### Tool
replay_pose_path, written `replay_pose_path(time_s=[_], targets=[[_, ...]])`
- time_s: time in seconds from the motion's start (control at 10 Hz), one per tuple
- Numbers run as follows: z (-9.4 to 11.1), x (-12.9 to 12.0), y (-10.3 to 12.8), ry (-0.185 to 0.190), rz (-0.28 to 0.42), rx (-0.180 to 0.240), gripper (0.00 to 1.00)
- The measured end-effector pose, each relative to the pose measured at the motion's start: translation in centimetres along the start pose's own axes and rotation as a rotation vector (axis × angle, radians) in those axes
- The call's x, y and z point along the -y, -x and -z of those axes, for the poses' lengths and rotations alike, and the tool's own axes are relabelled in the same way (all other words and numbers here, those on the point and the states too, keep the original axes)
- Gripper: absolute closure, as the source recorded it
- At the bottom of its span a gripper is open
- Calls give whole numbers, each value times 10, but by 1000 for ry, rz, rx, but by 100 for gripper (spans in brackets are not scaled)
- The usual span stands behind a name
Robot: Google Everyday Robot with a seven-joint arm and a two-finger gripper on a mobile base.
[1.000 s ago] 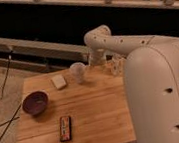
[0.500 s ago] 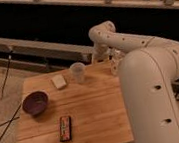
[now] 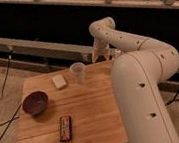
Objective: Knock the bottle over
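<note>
My gripper hangs at the far right corner of the wooden table, at the end of the white arm that curves up and over from the right. The bottle shows only as a dim pale shape just right of the gripper, partly hidden by my arm; I cannot tell whether it stands or whether the gripper touches it. The wider clear cup stands upright to the left of the gripper, apart from it.
A dark purple bowl sits at the table's left. A pale sponge-like block lies near the far edge. A dark flat bar with red markings lies near the front. My arm's body covers the table's right side. Cables run along the floor at left.
The arm has swung back and to the right, so the gripper has moved from beside the cup to the table's far right corner. The cup, bowl and bar have not moved.
</note>
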Motion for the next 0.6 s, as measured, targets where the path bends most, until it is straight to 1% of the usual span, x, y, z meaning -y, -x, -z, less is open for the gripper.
replay_pose_path(time_s=[0.1, 0.2, 0.4, 0.5, 0.6], targets=[[0, 2, 4, -8, 3, 1, 36], [0, 5, 12, -21, 7, 10, 42], [-1, 10, 22, -34, 3, 23, 62], [-2, 10, 24, -36, 0, 24, 70], [-3, 11, 28, -38, -6, 26, 84]])
